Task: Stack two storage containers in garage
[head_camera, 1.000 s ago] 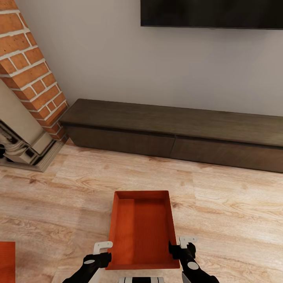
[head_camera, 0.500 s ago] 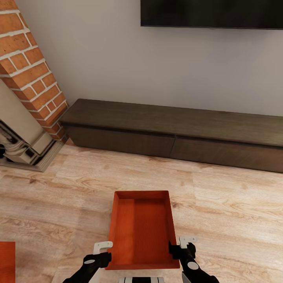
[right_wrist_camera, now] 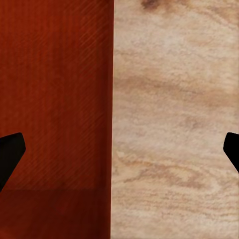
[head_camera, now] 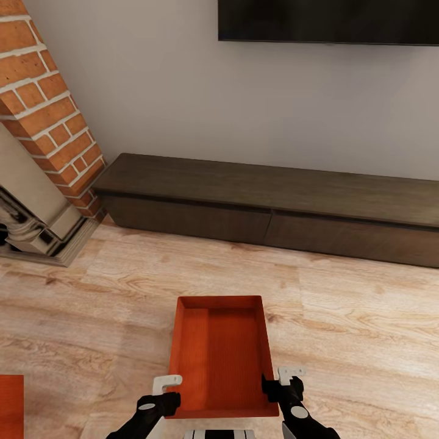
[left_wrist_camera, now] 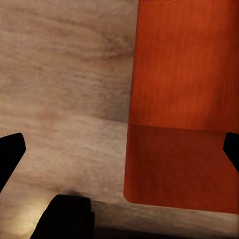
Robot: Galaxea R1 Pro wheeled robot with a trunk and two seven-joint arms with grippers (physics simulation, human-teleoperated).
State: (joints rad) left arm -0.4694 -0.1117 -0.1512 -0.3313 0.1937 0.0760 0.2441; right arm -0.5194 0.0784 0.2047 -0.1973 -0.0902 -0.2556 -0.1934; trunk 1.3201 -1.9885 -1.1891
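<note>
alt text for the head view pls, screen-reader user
An orange-red rectangular open-top plastic bin sits on light wood-plank floor, the left tool and right tool flanking its near corners. Behind: a long low dark cabinet, red brick fireplace and black wall-mounted TV.

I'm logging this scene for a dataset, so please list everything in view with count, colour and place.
storage container: one, orange-red, open top, on the wood floor between both grippers
second storage container: one, orange-red, cut off by the head view's lower left edge
floor: light wood planks
low cabinet: one, dark brown, long, against the wall
TV: one, black, on the wall above the cabinet
fireplace: one, red brick with a pale stone surround, at the left
wall: pale grey
left gripper: black, open, at the container's left wall
right gripper: black, open, astride the container's right wall
</note>
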